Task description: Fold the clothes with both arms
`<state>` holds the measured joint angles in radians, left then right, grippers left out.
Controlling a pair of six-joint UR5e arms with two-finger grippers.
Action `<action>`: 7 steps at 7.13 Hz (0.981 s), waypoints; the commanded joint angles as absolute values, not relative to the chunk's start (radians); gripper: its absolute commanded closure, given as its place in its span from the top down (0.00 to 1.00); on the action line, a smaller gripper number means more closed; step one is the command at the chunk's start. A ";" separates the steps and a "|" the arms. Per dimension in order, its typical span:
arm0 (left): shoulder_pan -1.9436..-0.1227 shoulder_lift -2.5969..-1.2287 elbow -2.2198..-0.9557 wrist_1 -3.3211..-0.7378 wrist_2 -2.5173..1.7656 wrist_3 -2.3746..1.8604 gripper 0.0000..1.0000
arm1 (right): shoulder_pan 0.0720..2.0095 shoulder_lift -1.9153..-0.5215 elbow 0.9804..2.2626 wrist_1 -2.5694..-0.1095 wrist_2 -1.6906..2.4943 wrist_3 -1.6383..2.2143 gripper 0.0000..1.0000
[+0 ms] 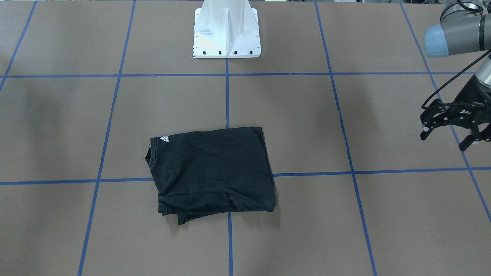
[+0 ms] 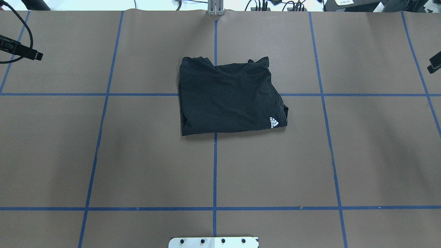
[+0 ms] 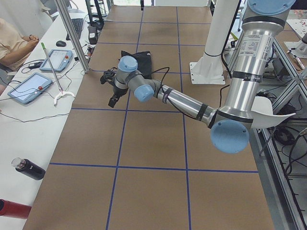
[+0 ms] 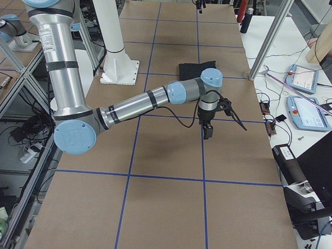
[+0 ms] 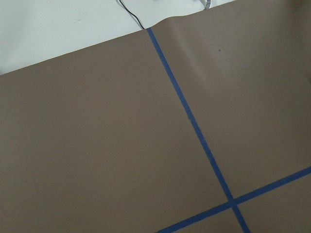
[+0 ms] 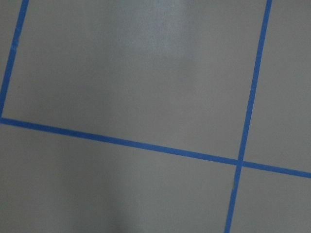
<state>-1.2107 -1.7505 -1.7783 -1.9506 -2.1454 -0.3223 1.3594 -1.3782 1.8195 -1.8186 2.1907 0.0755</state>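
Black T-shirt folded into compact rectangle at counter centre. Left claw spread, empty, near left edge. Right claw: spread, empty. Folding looks done; keep claws clear of T-shirt
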 commanded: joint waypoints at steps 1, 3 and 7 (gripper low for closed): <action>-1.299 -1.738 -1.761 -1.820 -2.149 0.026 0.99 | 1.370 -1.357 1.858 -1.947 2.256 -0.002 1.00; -1.344 -1.726 -1.760 -1.681 -2.274 0.057 0.99 | 1.387 -1.391 1.852 -1.937 2.330 -0.005 1.00; -1.454 -1.638 -1.764 -1.690 -2.491 0.060 0.99 | 1.387 -1.411 1.867 -1.933 2.275 -0.018 1.00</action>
<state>-1.4334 -1.6439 -1.7627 -1.6770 -2.4972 0.0592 1.3867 -1.4108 1.8648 -1.9335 2.3074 -0.0126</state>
